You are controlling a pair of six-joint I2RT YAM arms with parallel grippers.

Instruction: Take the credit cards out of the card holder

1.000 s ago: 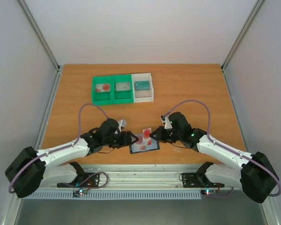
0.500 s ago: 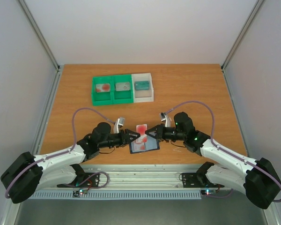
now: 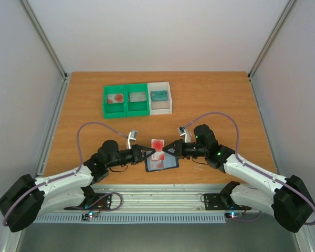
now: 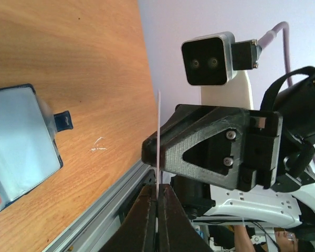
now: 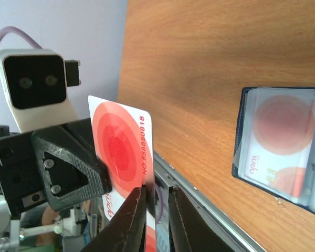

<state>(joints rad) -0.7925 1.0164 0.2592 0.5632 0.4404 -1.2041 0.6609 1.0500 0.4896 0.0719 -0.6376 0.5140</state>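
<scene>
One credit card (image 3: 157, 145), white with red rings (image 5: 119, 142), hangs upright above the table between both grippers. My left gripper (image 4: 157, 189) is shut on the card's edge, seen end-on as a thin line (image 4: 158, 126). My right gripper (image 5: 156, 193) has its jaws slightly apart; the card rests against one finger only. The card holder (image 3: 163, 164) lies open on the wood below, blue-grey with dark edges (image 5: 240, 131), and one more red-blotched card sits in one of its pockets. In the top view the left gripper (image 3: 148, 153) and right gripper (image 3: 167, 150) face each other across the card.
A green-and-white compartment tray (image 3: 104, 102) with small items stands at the back left. The metal rail of the table's front edge (image 3: 163, 194) runs just in front of the card holder, close under both wrists.
The left gripper moved onto the raised card and closed on it. The right gripper's jaws have parted a little. The card holder has stayed where it was.
</scene>
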